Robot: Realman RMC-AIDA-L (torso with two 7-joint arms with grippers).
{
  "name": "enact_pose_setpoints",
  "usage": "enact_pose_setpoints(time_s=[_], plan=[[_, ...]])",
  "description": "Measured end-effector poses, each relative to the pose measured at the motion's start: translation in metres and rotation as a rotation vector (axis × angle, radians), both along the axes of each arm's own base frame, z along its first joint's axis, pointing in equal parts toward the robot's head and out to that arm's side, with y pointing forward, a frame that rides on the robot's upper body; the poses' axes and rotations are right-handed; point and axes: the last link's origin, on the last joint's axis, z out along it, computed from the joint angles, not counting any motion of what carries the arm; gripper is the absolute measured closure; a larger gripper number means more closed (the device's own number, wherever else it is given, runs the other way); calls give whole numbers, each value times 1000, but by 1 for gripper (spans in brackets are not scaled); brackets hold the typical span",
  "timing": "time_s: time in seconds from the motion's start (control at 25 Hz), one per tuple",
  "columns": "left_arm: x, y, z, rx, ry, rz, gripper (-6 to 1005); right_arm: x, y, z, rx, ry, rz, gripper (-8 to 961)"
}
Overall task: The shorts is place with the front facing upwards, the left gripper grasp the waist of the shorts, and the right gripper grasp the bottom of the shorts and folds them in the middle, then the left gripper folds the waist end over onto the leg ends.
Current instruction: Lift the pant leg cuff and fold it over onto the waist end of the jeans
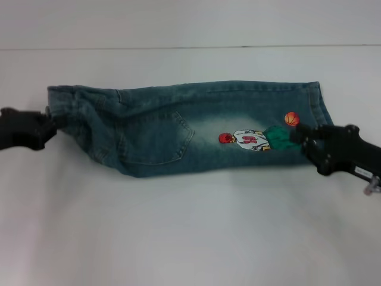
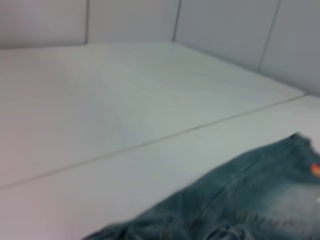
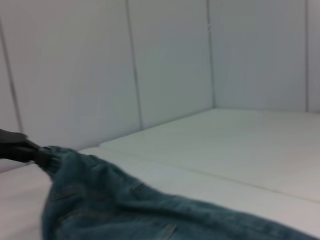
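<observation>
The denim shorts (image 1: 178, 128) lie stretched sideways across the white table, folded lengthwise, with a pocket and a cartoon patch facing up. My left gripper (image 1: 49, 126) is shut on the gathered waist (image 1: 68, 110) at the left end. My right gripper (image 1: 299, 138) is closing on the bottom of the shorts (image 1: 318, 101) at the right end, by the green part of the patch. The right wrist view shows the left gripper (image 3: 22, 149) far off, pinching the waist (image 3: 57, 157). In the left wrist view only the shorts (image 2: 240, 200) show.
The white table (image 1: 178, 238) runs wide in front of and behind the shorts. A white panelled wall (image 3: 170, 60) stands at the table's far edge.
</observation>
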Motion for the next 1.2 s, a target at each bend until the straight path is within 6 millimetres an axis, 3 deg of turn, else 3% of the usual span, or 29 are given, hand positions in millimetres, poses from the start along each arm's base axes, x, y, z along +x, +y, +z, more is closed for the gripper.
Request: enact_pose_setpoints(time_s=[0.28,0.56,0.76,1.2], plan=[[41,15,15,-45,-69,-44,958,-11,27,-24,71,-67,4,930],[78,31,15,-84,-89,-77,958,-27,42,-53,111,-136,29,953],[108,45,12,-105,-92,-104,958,-37,42,-69,162,-169,62,953],[180,71,-18,-184,-56,-167,959,-54,46,-95,106,-212,50,952]])
